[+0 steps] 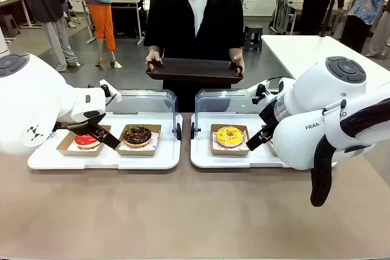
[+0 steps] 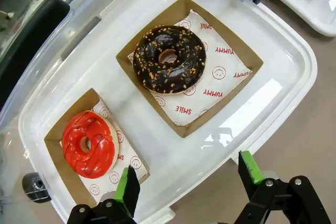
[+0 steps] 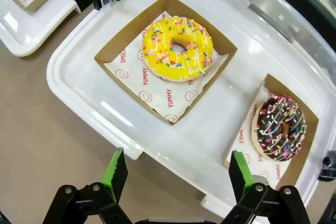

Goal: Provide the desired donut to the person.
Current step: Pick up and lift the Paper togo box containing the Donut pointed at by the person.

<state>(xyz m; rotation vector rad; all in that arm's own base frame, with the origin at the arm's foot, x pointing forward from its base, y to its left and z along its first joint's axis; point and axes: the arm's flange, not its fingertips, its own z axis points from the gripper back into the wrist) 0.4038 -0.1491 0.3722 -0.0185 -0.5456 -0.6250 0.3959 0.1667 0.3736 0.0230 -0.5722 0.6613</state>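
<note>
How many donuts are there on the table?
4. A red donut and a nut-topped chocolate donut sit on the left tray; a yellow donut and a sprinkled chocolate donut on the right tray. Tray edges are cut off, so another could be hidden.

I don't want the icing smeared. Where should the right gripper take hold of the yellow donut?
Probably by its box, not the yellow donut itself: pinch one side wall from above, one finger inside, one outside. The box is open-topped, its thin walls stand upright with some gap to the donut, and the open right gripper looks down on the tray.
</note>
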